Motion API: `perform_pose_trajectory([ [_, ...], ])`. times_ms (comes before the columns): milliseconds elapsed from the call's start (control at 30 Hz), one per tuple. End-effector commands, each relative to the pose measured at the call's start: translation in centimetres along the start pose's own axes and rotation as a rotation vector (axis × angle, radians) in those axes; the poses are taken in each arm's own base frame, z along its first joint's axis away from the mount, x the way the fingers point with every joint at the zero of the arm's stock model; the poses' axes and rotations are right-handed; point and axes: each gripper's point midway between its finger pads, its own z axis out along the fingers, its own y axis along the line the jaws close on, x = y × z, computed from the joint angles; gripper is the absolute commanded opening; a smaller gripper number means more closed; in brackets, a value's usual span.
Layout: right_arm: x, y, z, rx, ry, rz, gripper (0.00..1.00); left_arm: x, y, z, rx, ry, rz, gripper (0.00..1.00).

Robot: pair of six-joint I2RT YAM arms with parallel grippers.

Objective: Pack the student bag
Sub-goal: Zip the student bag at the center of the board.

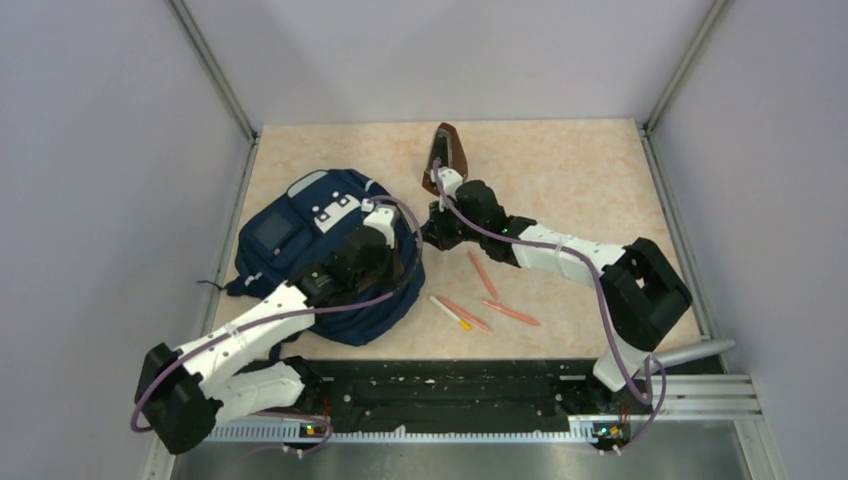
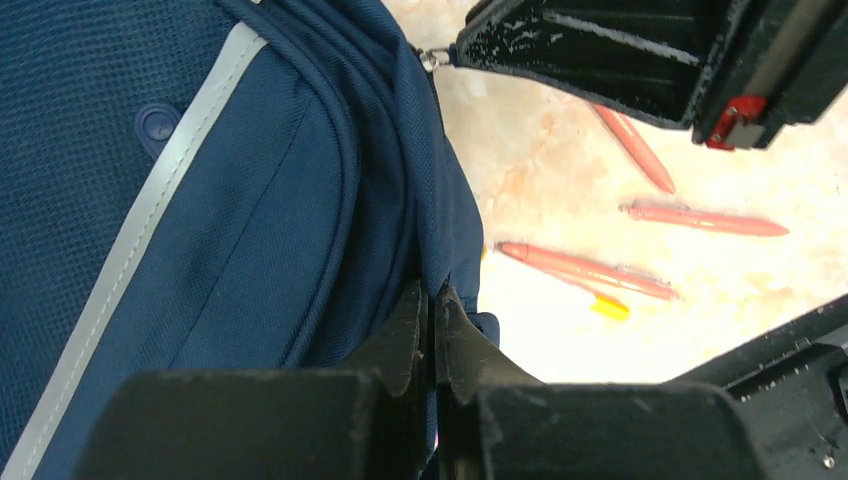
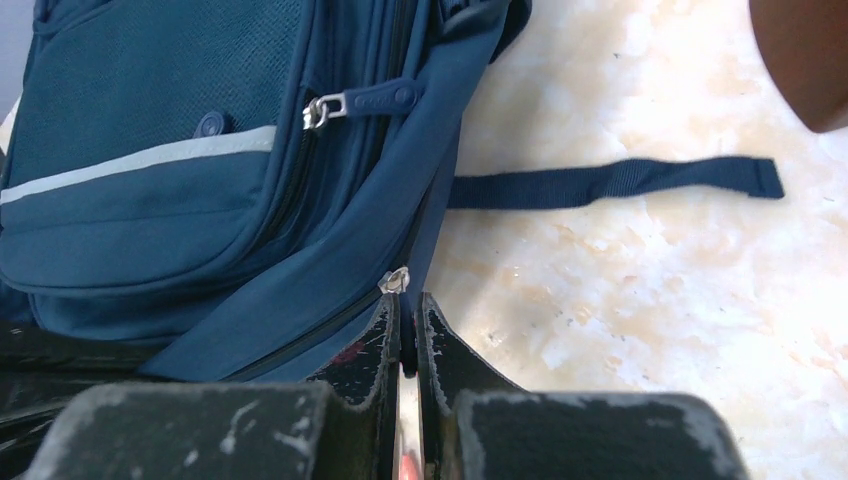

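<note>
**Navy bag pinched by both grippers**

Navy and grey-striped, the bag [image 1: 300, 235] lies flat on the left half of the table [image 1: 580, 190], front pocket up, with one strap [image 3: 610, 182] trailing across the bare marbled top. The left gripper [image 2: 432, 300] sits at the bag's right edge. Its jaws are pressed fully together on a fold of fabric along the seam there, and no gap shows between the fingers. The right gripper [image 3: 407, 305] meets the same edge from the other side, just beyond the left one. Its jaws are likewise closed tight, nipping a small metal zip pull [image 3: 397, 280] whose end pokes out above the fingertips. Three orange pens [image 1: 510, 312] and a white and yellow one lie scattered on the table near the bag's right side, apart from both grippers. A dark brown object [image 1: 447, 155] rests further back, beyond the right wrist.
</note>
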Motion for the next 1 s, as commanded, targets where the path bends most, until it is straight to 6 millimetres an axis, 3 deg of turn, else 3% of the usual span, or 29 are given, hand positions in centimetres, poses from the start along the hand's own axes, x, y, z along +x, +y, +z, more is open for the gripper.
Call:
perform_pose_trajectory([
  [0,-4.2,-1.7,0.5,0.126,-0.148,-0.021,0.0,0.8,1.1,-3.5,-0.022,0.021,-0.025,0.0],
  [167,-4.6,-1.8,1.9,0.128,-0.155,0.005,0.0,0.1,2.3,-6.8,-0.067,-0.03,-0.084,0.0],
  [367,-5.0,-1.7,4.0,0.106,-0.158,0.025,0.0,-3.2,3.1,-11.8,-0.065,-0.198,-0.129,0.0],
  [533,-5.5,-2.2,6.1,0.114,-0.165,0.031,0.0,-4.8,4.1,-15.0,-0.1,-0.257,-0.126,0.0],
  [767,-5.1,-3.4,9.1,0.145,-0.161,0.036,0.0,-6.2,4.7,-17.6,-0.113,-0.314,-0.118,0.0],
  [967,-5.9,-3.2,9.4,0.141,-0.164,0.025,0.0,-6.3,4.1,-17.2,-0.083,-0.316,-0.107,0.0],
])
